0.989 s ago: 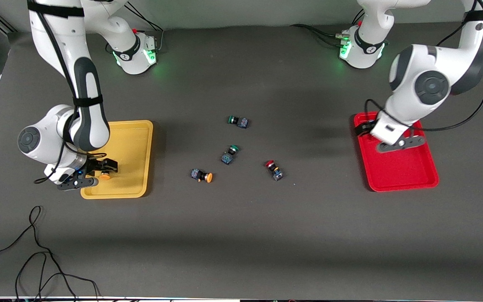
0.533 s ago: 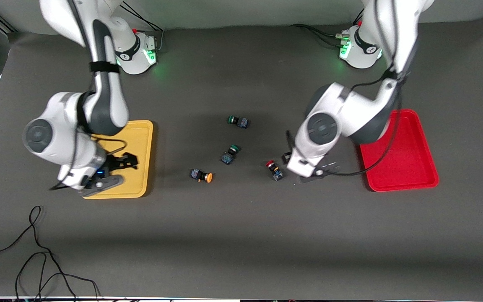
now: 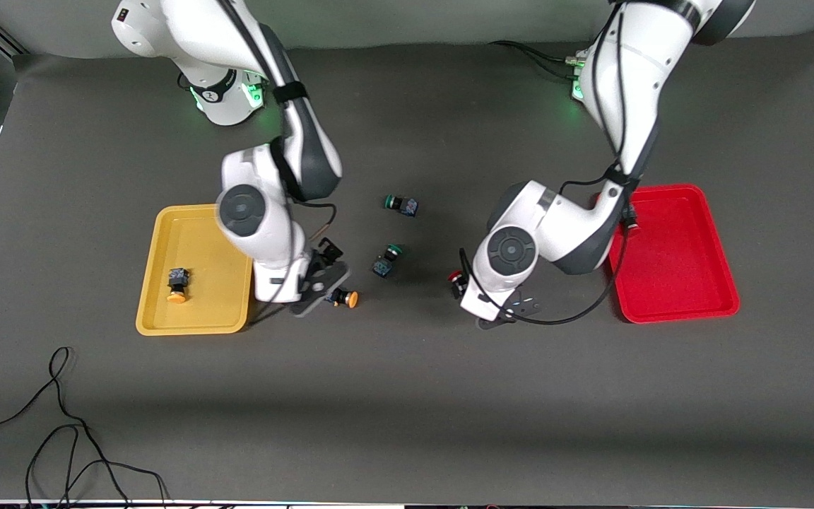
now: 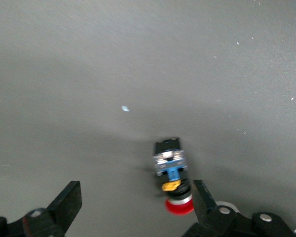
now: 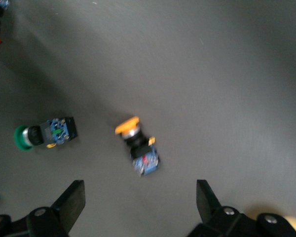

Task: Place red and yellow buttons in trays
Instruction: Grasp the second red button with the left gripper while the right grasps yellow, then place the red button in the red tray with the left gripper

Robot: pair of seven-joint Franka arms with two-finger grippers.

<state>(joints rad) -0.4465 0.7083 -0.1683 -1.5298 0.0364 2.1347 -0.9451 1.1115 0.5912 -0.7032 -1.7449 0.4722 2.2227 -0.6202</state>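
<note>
One yellow-cap button [image 3: 177, 285] now lies in yellow tray [image 3: 198, 322]. Both hands, fingers apart, have swung in: right hand [image 5: 140, 207] over 2nd yellow-cap button [image 5: 137, 146], left hand [image 4: 135, 210] over red-cap button [image 4: 173, 177] on tabletop [image 3: 407, 396]; red tray [image 3: 682, 311] holds one button, partly hidden.

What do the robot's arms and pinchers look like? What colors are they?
Both arms are glossy white with dark grey joints, round grey caps and thin black cables strapped along them. Their bases glow green. The left gripper and the right gripper each have two flat black fingers with small silver screws.

one button [image 3: 177, 285] in each tray [image 3: 195, 322]
</note>
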